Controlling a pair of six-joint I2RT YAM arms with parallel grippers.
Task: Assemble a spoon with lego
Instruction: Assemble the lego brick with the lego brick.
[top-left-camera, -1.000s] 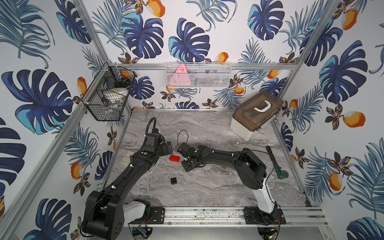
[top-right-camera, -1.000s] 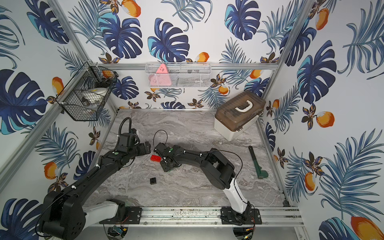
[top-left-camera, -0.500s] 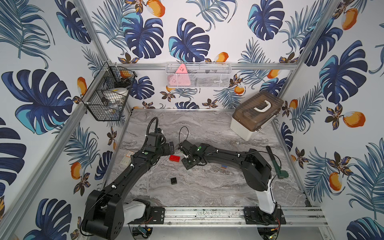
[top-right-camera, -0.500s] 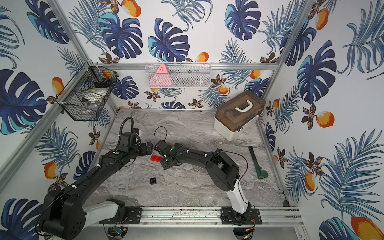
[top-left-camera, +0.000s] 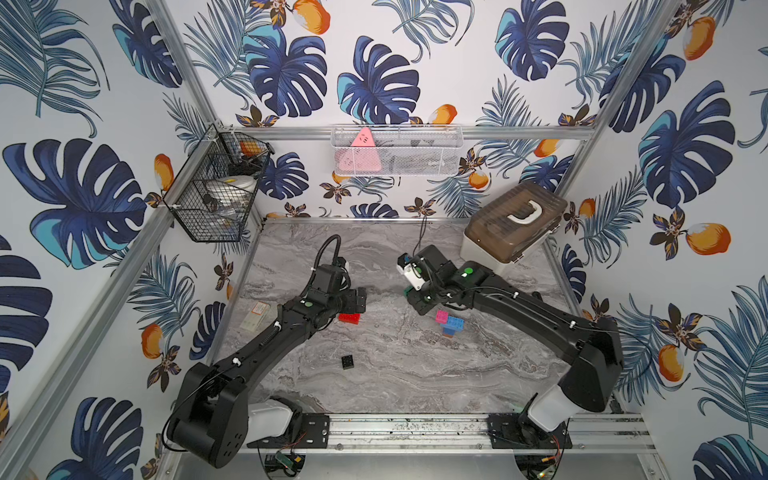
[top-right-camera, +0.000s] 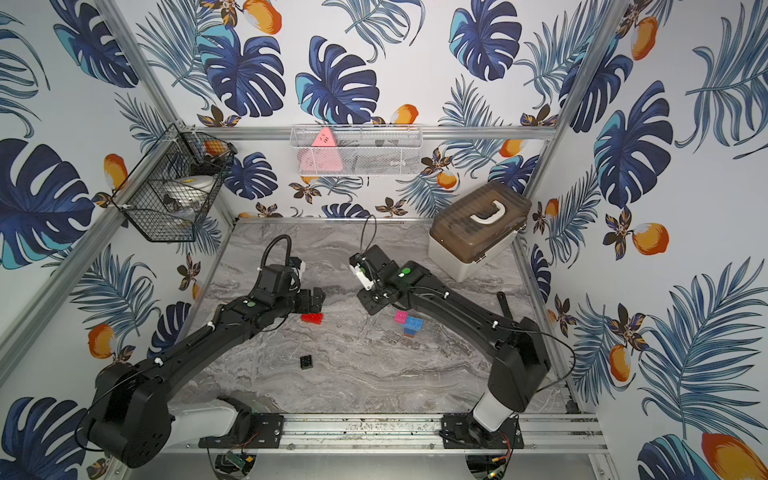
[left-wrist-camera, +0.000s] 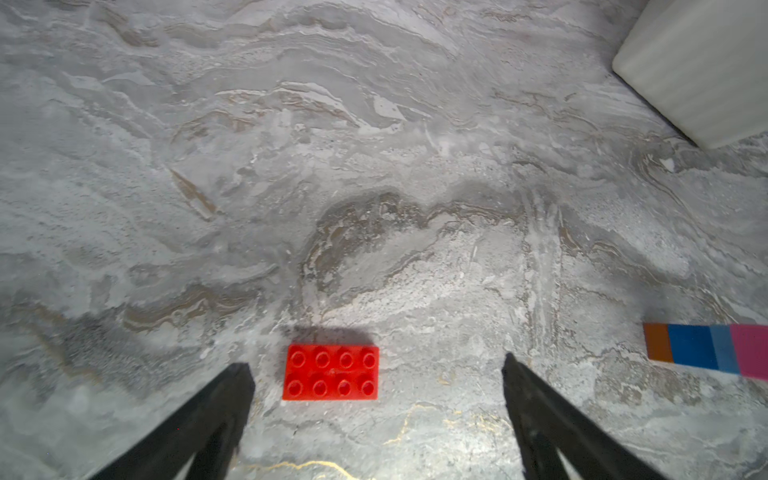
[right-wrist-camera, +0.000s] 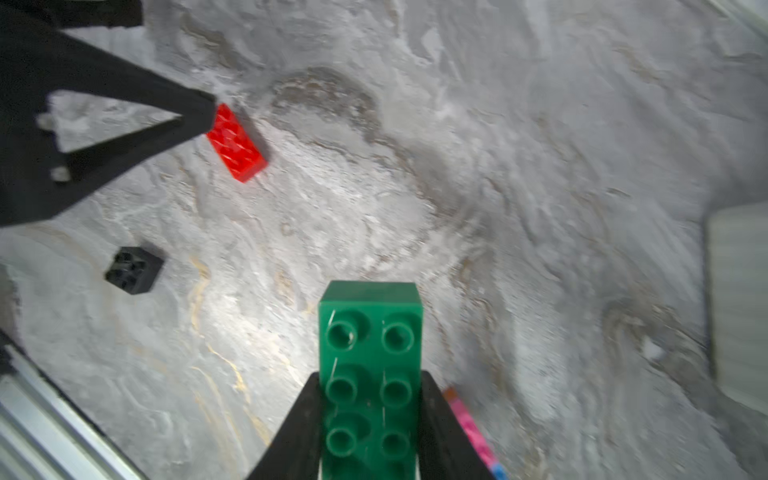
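Lego spoon (top-left-camera: 451, 322) (top-right-camera: 409, 323), half built: in both top views you see its small orange, blue, light-blue and pink plastic stack lying on the grey marbled tabletop (top-left-camera: 395, 386), just beside the right gripper (top-left-camera: 411, 291). It looks light, stiff and slick, I judge, so pinch it across its flat sides. A small black square brick (top-left-camera: 348, 361) lies well apart, and the brown-lidded white storage box (top-left-camera: 515, 224) stands at the back, out of your way.

In the left wrist view, the left gripper (left-wrist-camera: 375, 362) hangs released, jaws spread wide over the flat red eight-stud brick (left-wrist-camera: 331, 372).

In the right wrist view, the right gripper is clenched on the long green studded brick (right-wrist-camera: 370, 316). The left finger (right-wrist-camera: 158, 124) beside the red brick may crowd you.
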